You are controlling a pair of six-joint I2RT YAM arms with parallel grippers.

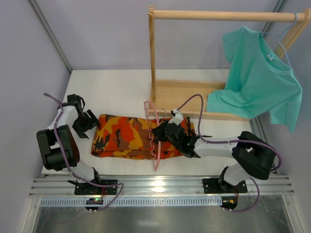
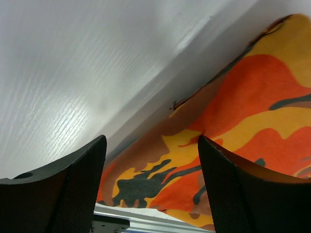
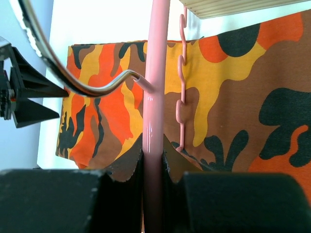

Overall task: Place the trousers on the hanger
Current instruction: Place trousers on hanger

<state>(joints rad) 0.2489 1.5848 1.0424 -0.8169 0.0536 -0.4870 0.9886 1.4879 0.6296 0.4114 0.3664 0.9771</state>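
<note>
Count recorded: one pair of camouflage trousers (image 1: 126, 137); two hangers, namely one pink hanger (image 1: 156, 155) and one light-blue hanger (image 1: 282, 35); one teal T-shirt (image 1: 257, 77); one wooden rack (image 1: 152, 53); two robot arms, the left arm (image 1: 57, 145) and the right arm (image 1: 252, 158).

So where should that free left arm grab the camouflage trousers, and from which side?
Probably the left short end of the trousers, coming in low from the left. The cloth lies flat and folded on the table; that end is bare and sits right before the open left tool, while the hanger, pinched by the right tool, crosses the other part.
</note>
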